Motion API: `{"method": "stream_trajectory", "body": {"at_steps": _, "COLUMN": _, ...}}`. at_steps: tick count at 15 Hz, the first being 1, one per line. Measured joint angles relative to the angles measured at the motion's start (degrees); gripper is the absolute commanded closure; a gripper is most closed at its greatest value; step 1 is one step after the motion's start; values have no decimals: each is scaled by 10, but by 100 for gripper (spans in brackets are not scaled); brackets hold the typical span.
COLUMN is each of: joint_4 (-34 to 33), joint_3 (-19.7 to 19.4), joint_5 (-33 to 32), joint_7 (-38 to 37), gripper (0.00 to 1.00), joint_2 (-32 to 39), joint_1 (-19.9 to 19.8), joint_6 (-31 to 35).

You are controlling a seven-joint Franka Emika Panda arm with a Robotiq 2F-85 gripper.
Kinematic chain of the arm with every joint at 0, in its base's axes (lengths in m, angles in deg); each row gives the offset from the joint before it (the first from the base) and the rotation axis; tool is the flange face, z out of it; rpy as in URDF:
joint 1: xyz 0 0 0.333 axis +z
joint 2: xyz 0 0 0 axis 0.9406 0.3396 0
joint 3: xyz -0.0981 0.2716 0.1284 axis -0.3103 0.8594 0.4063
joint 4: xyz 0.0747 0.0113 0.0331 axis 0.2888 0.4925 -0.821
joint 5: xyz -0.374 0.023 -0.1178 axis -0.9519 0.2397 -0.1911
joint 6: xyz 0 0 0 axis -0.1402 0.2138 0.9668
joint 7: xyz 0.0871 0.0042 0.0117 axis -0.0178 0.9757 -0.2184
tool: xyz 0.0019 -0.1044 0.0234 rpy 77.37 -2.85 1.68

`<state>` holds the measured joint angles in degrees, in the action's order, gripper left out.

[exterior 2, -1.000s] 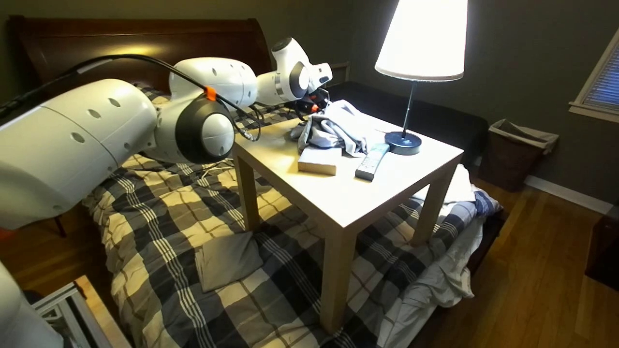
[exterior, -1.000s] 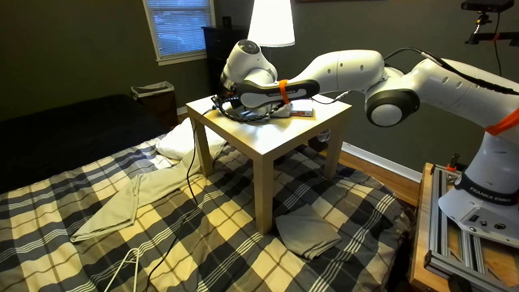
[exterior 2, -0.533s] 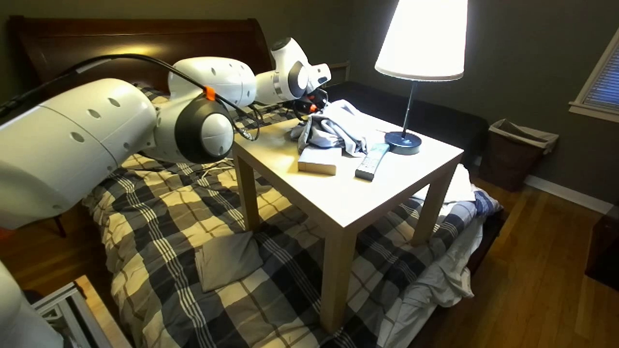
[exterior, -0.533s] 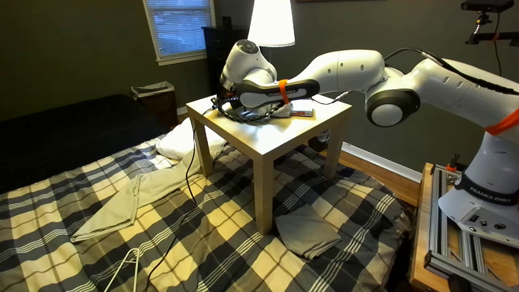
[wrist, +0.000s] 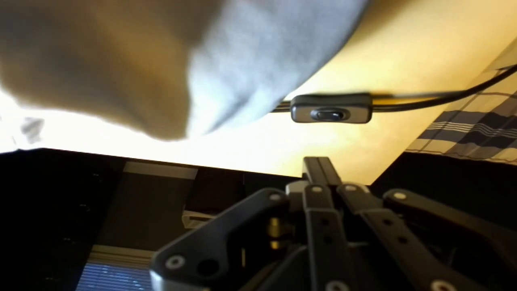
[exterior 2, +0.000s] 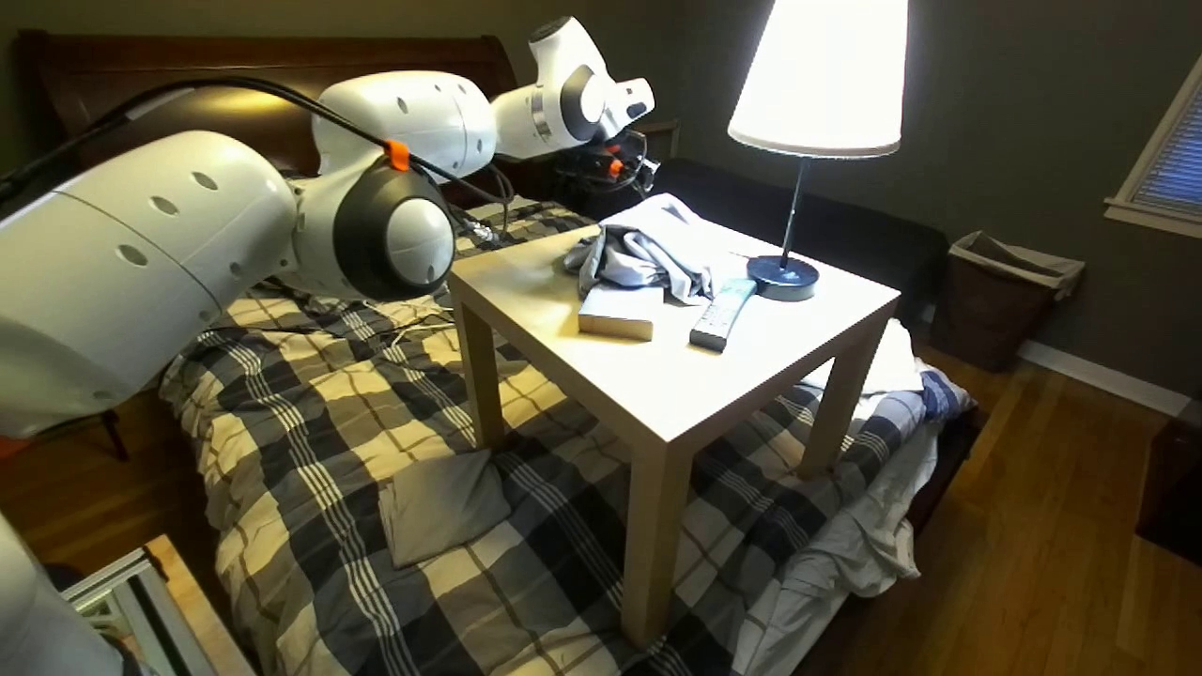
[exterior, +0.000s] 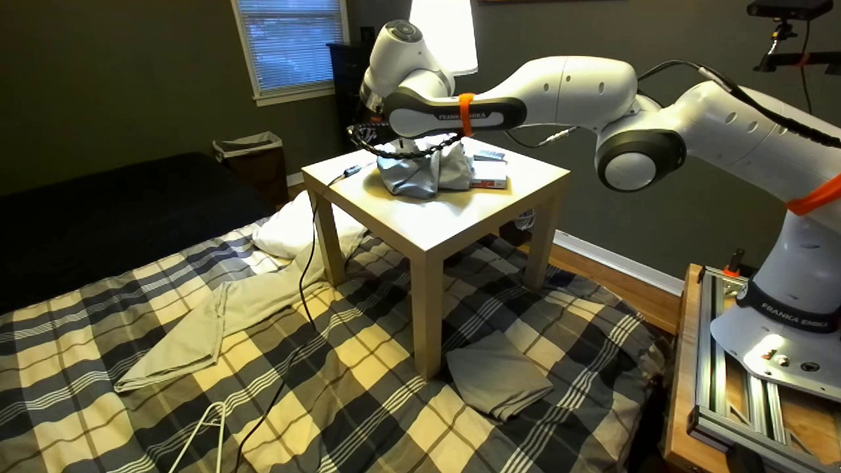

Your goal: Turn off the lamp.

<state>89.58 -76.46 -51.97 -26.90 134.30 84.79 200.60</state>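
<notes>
While the lamp (exterior 2: pixel 817 84) is seen lit on the table (exterior 2: pixel 671 385), the gripper (wrist: pixel 321 167) is held near the cord switch (wrist: pixel 331 108), fingers (wrist: pixel 313 170) pressed together, nothing between. The thin-stemmed lamp is probably easily tipped, best left ungrasped; the switch, likely hard and apt to slide, should be pressed at its rocker (wrist: pixel 330 116).

In both exterior views, the top edge cuts the lamp (exterior 2: pixel 822 80); upper left in your wrist view, the cloth (wrist: pixel 250 60) is blurred.
</notes>
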Motion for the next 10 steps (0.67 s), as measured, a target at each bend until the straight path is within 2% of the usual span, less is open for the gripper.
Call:
{"method": "stream_trajectory", "body": {"at_steps": 5, "joint_4": 1, "joint_3": 6, "joint_5": 0, "joint_7": -4, "gripper": 100, "joint_2": 9, "joint_1": -5, "joint_6": 4}}
{"method": "stream_trajectory", "body": {"at_steps": 10, "joint_4": 3, "joint_3": 9, "joint_5": 0, "joint_7": -29, "gripper": 100, "joint_2": 29, "joint_1": -6, "joint_6": 59}}
